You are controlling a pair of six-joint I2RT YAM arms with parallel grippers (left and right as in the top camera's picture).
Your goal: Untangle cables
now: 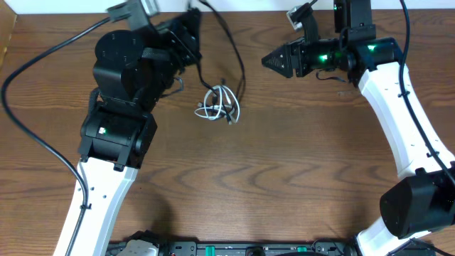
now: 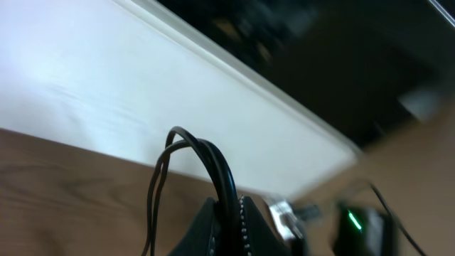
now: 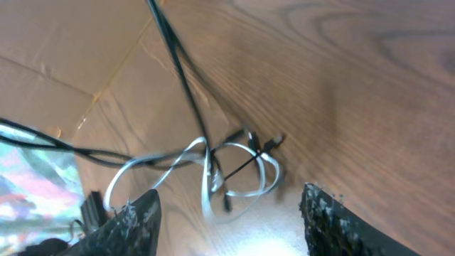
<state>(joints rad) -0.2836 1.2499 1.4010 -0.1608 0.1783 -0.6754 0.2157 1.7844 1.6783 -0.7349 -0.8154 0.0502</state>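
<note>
left wrist: left tool (image 2: 231,217) pinching black cable (image 2: 215,162) | overhead: white cable (image 1: 213,107) coiled

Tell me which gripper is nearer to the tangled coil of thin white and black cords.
Right, narrowly. The right gripper is open, beyond the coil to its right. The left gripper is beyond it to its left, farther, shut on a thin black cord.

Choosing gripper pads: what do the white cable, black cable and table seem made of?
White cable: likely glossy plastic jacket, catching highlights. Black cable: seemingly matte rubber or plastic, bending limply. Table: wood or wood-look laminate, brown grain visible.
</note>
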